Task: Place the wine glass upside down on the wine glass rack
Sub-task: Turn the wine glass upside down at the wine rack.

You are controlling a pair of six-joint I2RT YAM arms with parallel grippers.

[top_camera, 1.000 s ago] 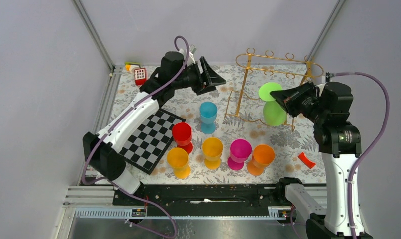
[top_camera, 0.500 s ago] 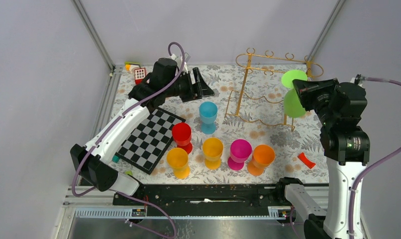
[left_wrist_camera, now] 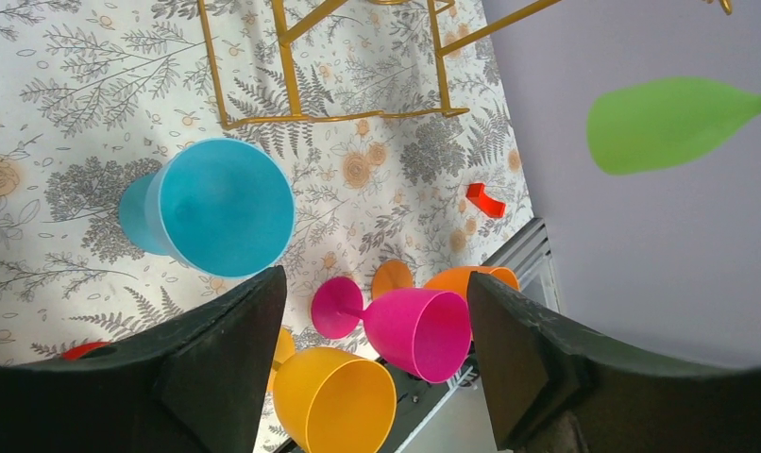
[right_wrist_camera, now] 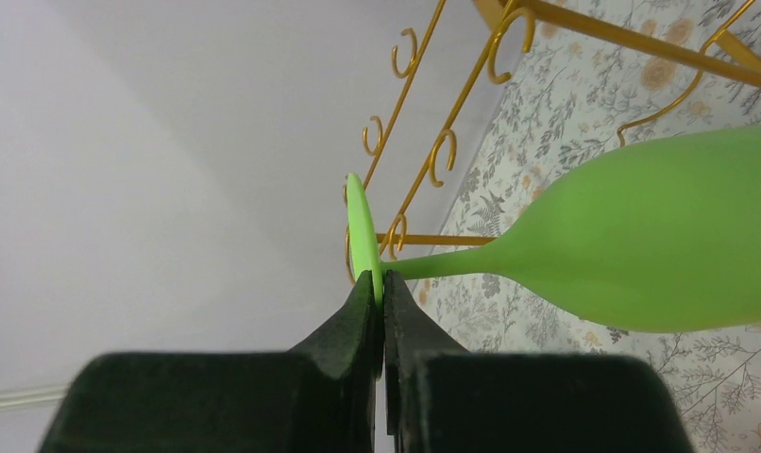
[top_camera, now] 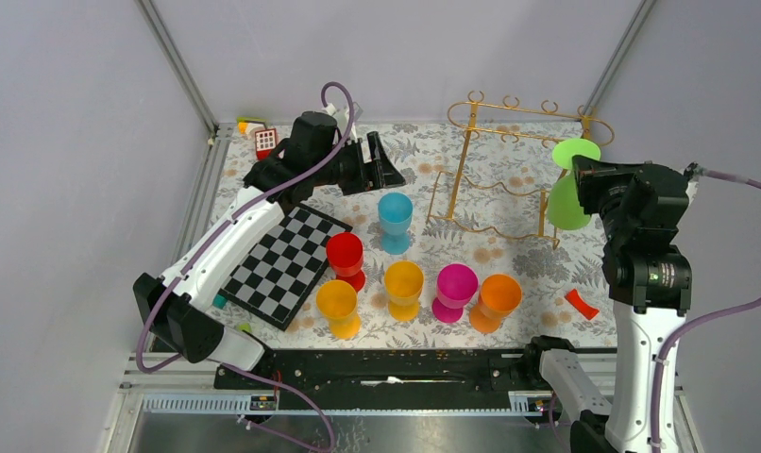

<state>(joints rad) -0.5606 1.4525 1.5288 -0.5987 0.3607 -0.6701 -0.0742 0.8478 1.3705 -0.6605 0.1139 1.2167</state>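
My right gripper is shut on the flat foot of a green wine glass. The glass hangs upside down, bowl downward, at the right end of the gold wire wine glass rack. I cannot tell whether the foot touches the rail. The glass also shows in the left wrist view. My left gripper is open and empty, raised above the table, left of the rack and behind a blue glass.
Red, two yellow-orange, pink and orange glasses stand in the front middle. A checkerboard lies at left. A small red piece lies at right. Small toys sit at the back left corner.
My right gripper has carried the green glass right and up, from in front of the rack's middle to its right end. My left arm drew back left, then held still.
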